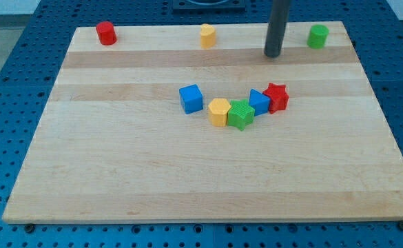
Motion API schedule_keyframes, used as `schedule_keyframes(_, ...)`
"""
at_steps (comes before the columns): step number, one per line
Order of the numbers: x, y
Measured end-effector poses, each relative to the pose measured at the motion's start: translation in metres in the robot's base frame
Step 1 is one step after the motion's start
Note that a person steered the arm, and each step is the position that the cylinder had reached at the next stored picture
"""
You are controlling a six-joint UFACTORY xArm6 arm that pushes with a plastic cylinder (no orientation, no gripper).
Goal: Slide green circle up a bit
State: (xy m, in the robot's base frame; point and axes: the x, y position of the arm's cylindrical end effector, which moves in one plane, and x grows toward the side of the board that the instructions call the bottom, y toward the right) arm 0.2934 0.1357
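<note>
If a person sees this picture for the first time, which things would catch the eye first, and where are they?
Probably the dark rod near the view's top, my tip resting on the wooden board, left of the green circle and apart from it. Next, the curved chain at the centre: yellow block, green star, blue block and red star packed closely together.

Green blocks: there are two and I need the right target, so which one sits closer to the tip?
The green circle at the view's top right, just right of my tip. The green star sits lower, in the middle cluster.
</note>
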Motion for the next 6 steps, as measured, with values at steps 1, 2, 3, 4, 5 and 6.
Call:
schedule_keyframes(1,0.001,0.048)
schedule_keyframes(2,-0.002,0.096)
schedule_keyframes(3,-0.018,0.106)
schedule_keyframes(4,-0.035,0.102)
schedule_keyframes(5,-0.037,0.101)
schedule_keyframes(6,-0.037,0.101)
